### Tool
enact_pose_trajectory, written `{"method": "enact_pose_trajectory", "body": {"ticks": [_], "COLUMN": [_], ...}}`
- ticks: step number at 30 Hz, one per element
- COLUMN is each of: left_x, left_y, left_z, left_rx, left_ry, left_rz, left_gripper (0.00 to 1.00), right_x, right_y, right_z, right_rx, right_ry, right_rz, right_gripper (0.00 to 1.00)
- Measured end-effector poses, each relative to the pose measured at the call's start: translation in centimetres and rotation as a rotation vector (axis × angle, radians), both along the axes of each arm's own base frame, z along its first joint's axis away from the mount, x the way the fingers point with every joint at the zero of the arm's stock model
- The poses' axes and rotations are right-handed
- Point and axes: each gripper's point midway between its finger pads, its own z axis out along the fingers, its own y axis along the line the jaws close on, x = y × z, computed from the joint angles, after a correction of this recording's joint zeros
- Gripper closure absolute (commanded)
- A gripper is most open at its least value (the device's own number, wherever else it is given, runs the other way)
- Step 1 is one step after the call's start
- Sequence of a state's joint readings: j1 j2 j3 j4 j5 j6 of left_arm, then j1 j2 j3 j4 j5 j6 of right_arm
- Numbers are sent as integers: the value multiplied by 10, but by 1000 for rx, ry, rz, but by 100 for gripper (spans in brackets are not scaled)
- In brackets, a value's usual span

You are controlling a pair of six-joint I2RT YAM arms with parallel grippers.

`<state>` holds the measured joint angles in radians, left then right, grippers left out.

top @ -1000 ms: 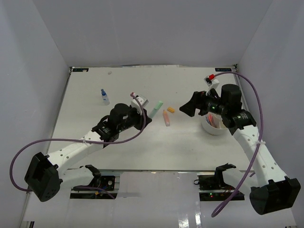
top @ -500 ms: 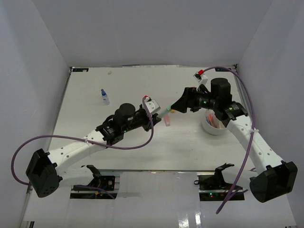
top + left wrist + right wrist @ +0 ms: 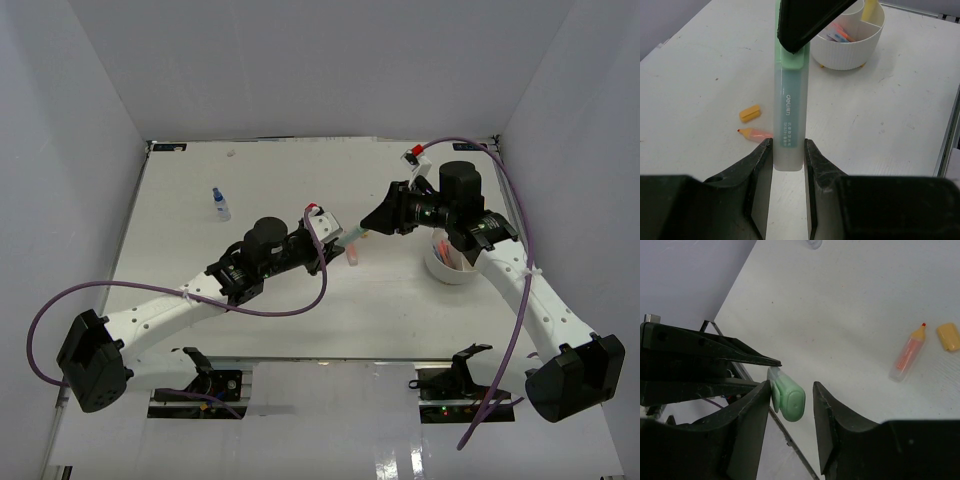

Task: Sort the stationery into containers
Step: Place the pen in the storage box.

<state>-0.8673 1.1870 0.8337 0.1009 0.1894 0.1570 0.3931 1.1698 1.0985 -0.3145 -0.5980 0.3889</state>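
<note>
Bottle with blue cap [image 3: 218, 204] is far left of the round white tub [image 3: 448, 272]. Left gripper [image 3: 788, 150], also left of the tub, clamps the clear end of the green highlighter [image 3: 791, 110]. Orange marker [image 3: 909, 356] and its loose cap [image 3: 948, 336] lie nearer the tub. Right gripper [image 3: 792, 386] brackets the highlighter's green cap, one finger touching it, the other slightly apart: not clamped.

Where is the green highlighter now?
The green highlighter is mid-table in the top view, held by the left gripper, its cap within the right gripper, left of the white tub.
</note>
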Motion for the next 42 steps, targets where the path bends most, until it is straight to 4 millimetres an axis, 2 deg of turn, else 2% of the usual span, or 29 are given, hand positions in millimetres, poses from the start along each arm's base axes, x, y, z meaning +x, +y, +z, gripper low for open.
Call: {"method": "enact_pose_trajectory", "body": {"ticks": [4,8,9,10,12,13,15,17,19,23,26,28,30,33,37,42], "left_x": [-1,0,0,0,1,1,4,9,16,38,75,102,120,127,126,124], "left_y": [-1,-3,-4,-4,-5,-5,-6,-5,-3,9,38,66,92,109,108,107], "left_z": [0,-4,-4,-4,-3,-1,2,3,1,-15,-37,-51,-61,-67,-68,-73], "left_rx": [-3,2,0,-2,-11,-16,-33,-51,-58,-69,-66,-78,-92,-105,-115,-109], "left_ry": [0,8,9,11,14,12,13,21,36,121,230,308,362,401,423,444], "left_rz": [-8,-12,-12,-11,-7,-4,13,46,89,193,329,440,531,589,591,586], "left_gripper": [89,77,70,51,33,19,8,2,2,2,2,2,2,2,2,2], "right_x": [-1,-4,-4,-4,-3,-2,1,3,6,12,11,6,0,-10,-16,-17], "right_y": [1,3,3,3,1,-2,-10,-20,-36,-83,-123,-150,-174,-203,-232,-252], "right_z": [2,5,5,6,5,5,2,-1,-5,-14,-22,-25,-25,-23,-23,-31], "right_rx": [9,21,20,19,5,-6,-43,-88,-143,-292,-409,-484,-547,-633,-712,-762], "right_ry": [-1,1,0,-2,-18,-25,-43,-57,-70,-88,-81,-76,-73,-64,-50,-13], "right_rz": [9,17,16,13,-1,-11,-53,-106,-176,-384,-543,-641,-731,-840,-946,-1019], "right_gripper": [81,89,90,92,92,92,92,92,92,92,92,92,92,92,92,92]}}
